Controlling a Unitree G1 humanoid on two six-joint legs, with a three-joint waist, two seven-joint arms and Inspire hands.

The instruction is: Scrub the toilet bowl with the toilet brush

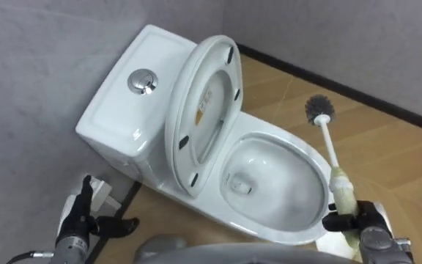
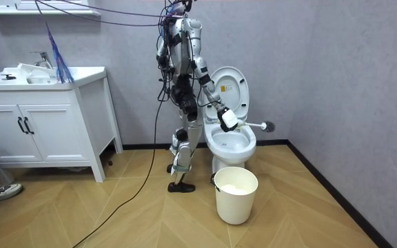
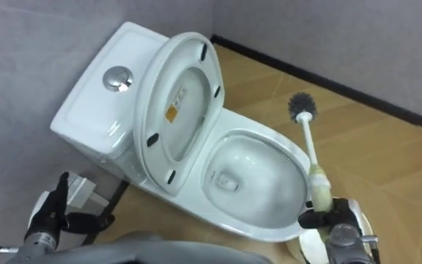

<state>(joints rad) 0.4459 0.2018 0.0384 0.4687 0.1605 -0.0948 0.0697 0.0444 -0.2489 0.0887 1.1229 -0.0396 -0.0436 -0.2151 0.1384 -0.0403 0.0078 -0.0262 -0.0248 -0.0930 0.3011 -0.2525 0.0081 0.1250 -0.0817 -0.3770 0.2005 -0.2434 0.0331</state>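
Observation:
The white toilet [image 1: 269,220] stands against the grey wall with its seat and lid [image 1: 200,110] raised and the bowl open. My right hand [image 1: 359,218] is at the bowl's right rim, shut on the handle of the toilet brush [image 1: 330,150]. The brush points up and away, and its dark bristle head [image 1: 319,108] hangs over the wooden floor beyond the rim, outside the bowl. My left hand [image 1: 80,214] hangs open and empty at the lower left, beside the tank. In the room view I stand at the toilet [image 2: 230,141], with the brush [image 2: 257,126] sticking out towards that view's right.
A white bucket [image 2: 236,194] stands on the floor in front of the toilet. A white cabinet with a sink [image 2: 43,120] is at the room view's left. A small white box [image 1: 102,192] sits low beside the tank. Grey walls close in behind and to the right.

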